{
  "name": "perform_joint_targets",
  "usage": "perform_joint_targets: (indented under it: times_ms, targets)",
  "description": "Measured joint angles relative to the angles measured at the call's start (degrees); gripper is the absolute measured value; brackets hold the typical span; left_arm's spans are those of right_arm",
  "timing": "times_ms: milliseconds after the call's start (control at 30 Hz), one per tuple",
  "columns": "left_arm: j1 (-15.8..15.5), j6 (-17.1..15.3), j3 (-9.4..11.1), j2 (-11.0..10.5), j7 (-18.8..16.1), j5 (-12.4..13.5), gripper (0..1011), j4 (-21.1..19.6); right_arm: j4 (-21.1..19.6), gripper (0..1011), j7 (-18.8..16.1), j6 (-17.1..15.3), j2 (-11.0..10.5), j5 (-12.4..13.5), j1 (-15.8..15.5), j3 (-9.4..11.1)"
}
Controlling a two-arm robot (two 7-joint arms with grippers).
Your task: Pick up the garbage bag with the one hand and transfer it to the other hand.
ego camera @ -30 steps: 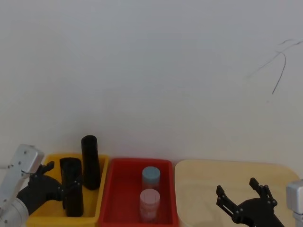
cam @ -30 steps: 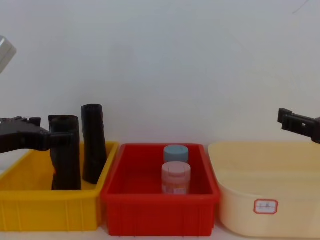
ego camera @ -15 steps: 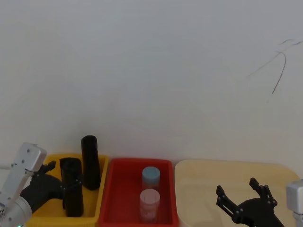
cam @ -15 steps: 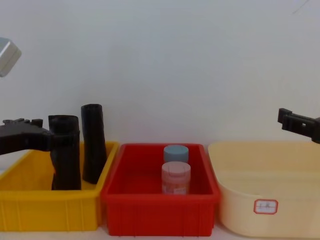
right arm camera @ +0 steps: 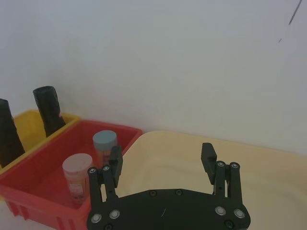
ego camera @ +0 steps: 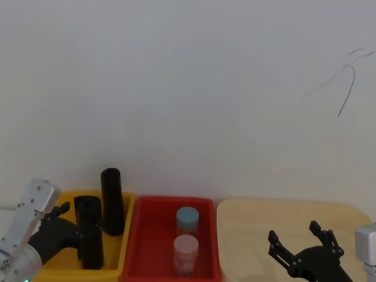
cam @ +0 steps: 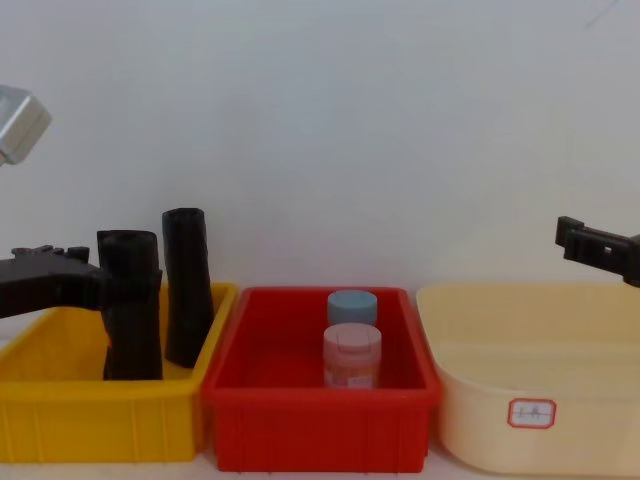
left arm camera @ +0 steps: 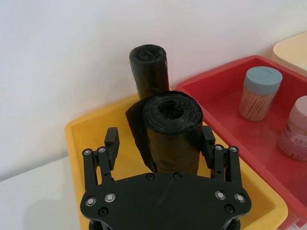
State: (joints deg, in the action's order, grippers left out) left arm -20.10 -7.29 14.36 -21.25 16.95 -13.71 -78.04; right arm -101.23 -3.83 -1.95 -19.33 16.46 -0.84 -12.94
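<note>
The garbage bag [left arm camera: 170, 129] is a thick, wrinkled black roll standing upright in the yellow bin [cam: 100, 420]; it also shows in the head view [ego camera: 89, 232] and the chest view [cam: 130, 305]. My left gripper [left arm camera: 160, 139] is open, with one finger on each side of the bag's upper part, close to its sides. In the chest view the left gripper [cam: 95, 283] reaches the bag from the left. My right gripper [ego camera: 302, 241] hovers open and empty over the cream tub [cam: 540, 400], far from the bag.
A slimmer black roll [cam: 187, 285] leans at the back of the yellow bin, just behind the bag. The red bin [cam: 320, 425] in the middle holds a blue-lidded jar [cam: 352, 303] and a pink-lidded jar [cam: 352, 355]. A white wall stands close behind.
My left arm has shifted slightly, bringing the open fingers a little farther around the bag. The bag and the right arm have not moved.
</note>
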Motion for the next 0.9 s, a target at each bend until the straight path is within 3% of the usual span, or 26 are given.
perform_joint_targets:
  times_ms: [767, 900]
  targets:
    - [-2.9, 0.1, 1.6, 2.4, 0.7, 2.5, 1001, 4.3, 0.0, 1001, 0.0, 0.0, 0.0, 0.0, 0.0, 0.0]
    - [-3.1, 0.1, 1.8, 2.6, 0.7, 2.8, 907, 4.7, 0.0, 1001, 0.0, 0.0, 0.0, 0.0, 0.0, 0.0]
